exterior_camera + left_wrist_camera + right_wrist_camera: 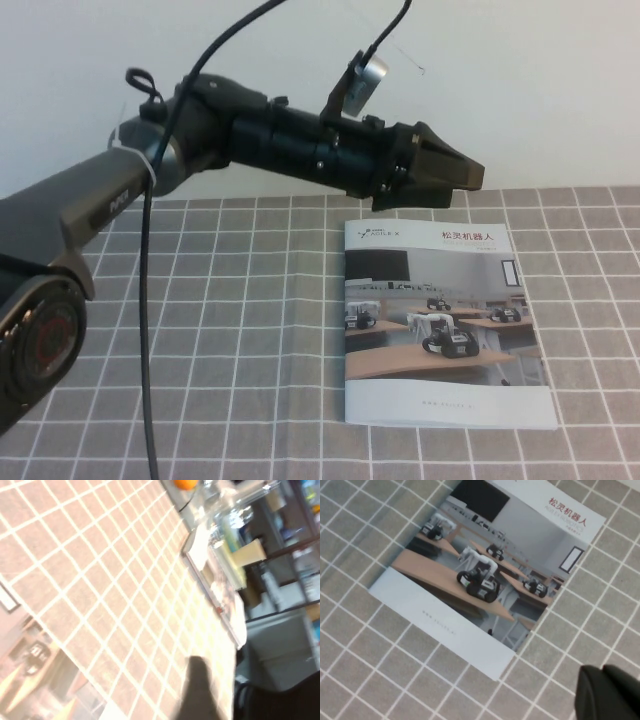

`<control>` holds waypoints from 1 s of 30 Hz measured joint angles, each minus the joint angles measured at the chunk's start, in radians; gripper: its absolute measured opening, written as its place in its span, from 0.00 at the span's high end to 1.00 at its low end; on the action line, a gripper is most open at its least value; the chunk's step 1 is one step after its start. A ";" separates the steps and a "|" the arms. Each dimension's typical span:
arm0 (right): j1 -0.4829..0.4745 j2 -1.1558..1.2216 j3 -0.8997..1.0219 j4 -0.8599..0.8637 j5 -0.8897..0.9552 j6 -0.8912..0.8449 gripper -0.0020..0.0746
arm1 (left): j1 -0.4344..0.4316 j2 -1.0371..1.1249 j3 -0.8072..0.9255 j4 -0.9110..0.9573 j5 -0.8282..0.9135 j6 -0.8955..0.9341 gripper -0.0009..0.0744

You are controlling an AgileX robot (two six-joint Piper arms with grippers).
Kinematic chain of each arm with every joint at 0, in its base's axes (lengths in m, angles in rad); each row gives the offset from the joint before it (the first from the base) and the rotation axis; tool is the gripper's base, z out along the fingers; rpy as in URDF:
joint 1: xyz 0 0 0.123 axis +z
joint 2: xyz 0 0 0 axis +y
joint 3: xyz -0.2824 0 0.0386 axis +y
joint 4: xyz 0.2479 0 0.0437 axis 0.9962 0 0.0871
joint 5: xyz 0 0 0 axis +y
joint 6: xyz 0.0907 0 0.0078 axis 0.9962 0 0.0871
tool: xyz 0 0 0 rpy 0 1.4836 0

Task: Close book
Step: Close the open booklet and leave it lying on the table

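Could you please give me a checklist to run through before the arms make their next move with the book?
1. Book closed, front cover up: ok.
2. Book lying flat on the checked cloth: ok.
3. Nothing lying on the book: ok.
4. Left tool raised near the book's far edge, apart from it: ok.
5. Right tool over the cloth beside a book corner, apart from it: ok.
6. Right tool's height over the cloth: cannot tell; only its own wrist view shows it.

Raised high view angles down from the robot's side — closer wrist views share its book point(445, 330)
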 joint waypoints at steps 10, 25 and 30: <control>-0.002 -0.256 0.055 -0.185 0.079 0.088 0.98 | 0.000 -0.092 -0.273 0.581 0.038 -0.239 0.95; -0.002 -0.803 0.665 -0.203 -0.142 0.178 0.98 | 0.000 -0.491 -0.281 1.216 0.075 -0.516 0.99; -0.002 -0.946 0.772 -0.210 -0.172 0.235 0.98 | -0.002 -0.649 -0.140 1.222 0.076 -0.522 0.99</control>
